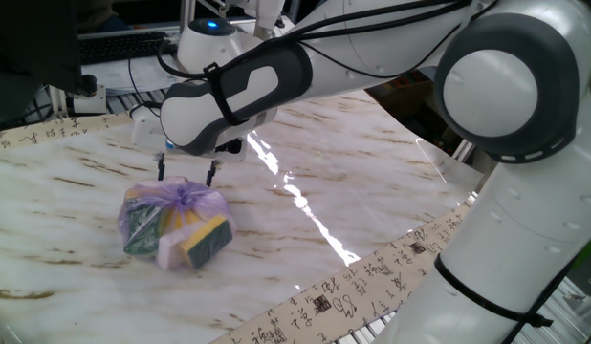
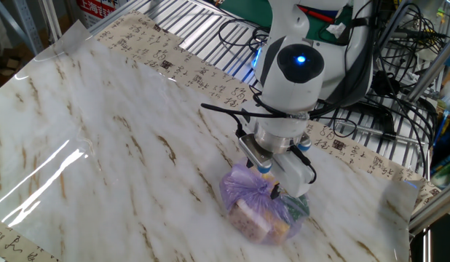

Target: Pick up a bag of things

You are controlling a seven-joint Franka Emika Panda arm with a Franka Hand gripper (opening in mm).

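At the far left of your marble-patterned table [image 1: 353,182] you have the bag of things [image 1: 174,226], a lumpy, see-through purple bag resting on the surface, its neck gathered into a knot at the top. Through the plastic you can make out a dark green item on its left side, a yellow-green sponge block toward the right, and a pale pink piece low at the front. In the other fixed view the same bag [image 2: 260,204] lies near the table's lower edge, knot pointing up toward the wrist.

Just above that knot hangs your gripper [image 1: 186,173]. Its two dark fingers are spread apart, one on either side of the knot, tips just above the purple plastic and pinching nothing. From the other side the gripper [image 2: 267,178] is mostly hidden by the wrist, so you cannot judge the gap there.

Moving right, the white arm [image 1: 372,43] sweeps across the table toward its big rounded joint at the right edge. A strip of paper printed with black characters [image 1: 372,277] borders the table's near side.
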